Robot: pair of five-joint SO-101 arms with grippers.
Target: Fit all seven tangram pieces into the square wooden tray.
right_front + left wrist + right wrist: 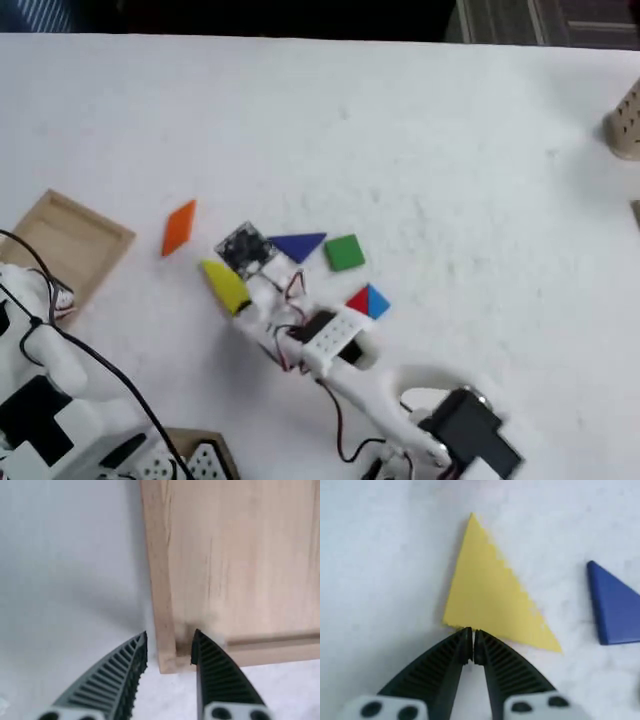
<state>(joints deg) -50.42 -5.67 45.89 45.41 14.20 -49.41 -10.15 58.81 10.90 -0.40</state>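
Note:
The square wooden tray [70, 240] lies at the table's left edge with nothing in it. My left gripper [169, 644] is open, its fingers straddling the rim at one corner of the tray [240, 555]. The yellow triangle [225, 285] lies flat on the table, and my right gripper [471, 641] is shut with its tips at one edge of that triangle [487, 600]. An orange parallelogram [179, 227] lies between tray and triangle. A dark blue triangle [297, 245], a green square [344, 252], a red triangle [357, 298] and a light blue triangle [378, 301] lie beside the right arm.
The left arm's white body [40, 350] and its cables stand at the near left. A small wooden block [205, 455] sits at the front edge. A beige perforated object [625, 122] stands at the far right. The back of the table is open white surface.

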